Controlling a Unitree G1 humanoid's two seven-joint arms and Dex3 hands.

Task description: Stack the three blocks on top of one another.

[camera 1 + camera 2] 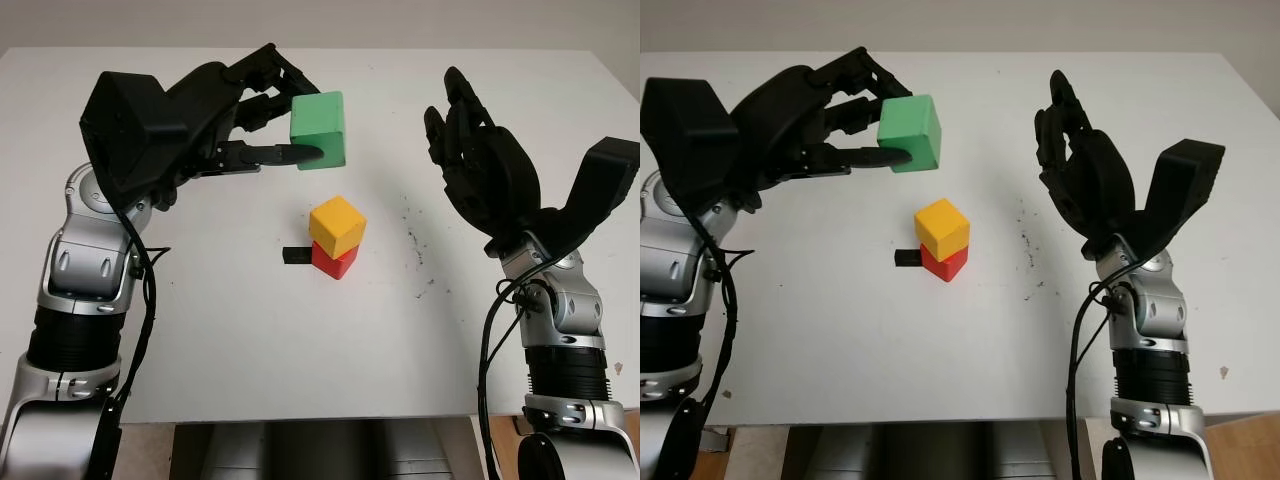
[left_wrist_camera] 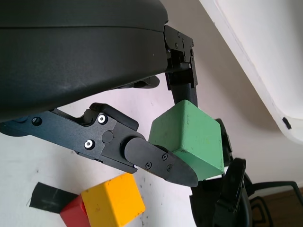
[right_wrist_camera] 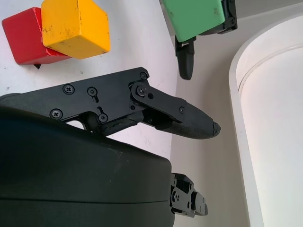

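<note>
A yellow block [image 1: 337,225] sits on a red block [image 1: 335,260] near the middle of the white table [image 1: 250,330], slightly turned on it. My left hand [image 1: 285,125] is shut on a green block [image 1: 318,130] and holds it in the air, above and a little behind-left of the two-block pile. The green block [image 2: 189,139] is pinched between black fingers [image 2: 156,161]. My right hand [image 1: 470,150] is raised to the right of the pile, open, holding nothing. The pile [image 3: 61,33] and the green block [image 3: 194,16] also appear in the right wrist view.
A small black tab [image 1: 296,256] lies on the table against the red block's left side. Dark specks [image 1: 412,240] mark the tabletop right of the pile. The table's front edge [image 1: 300,418] runs close to my body.
</note>
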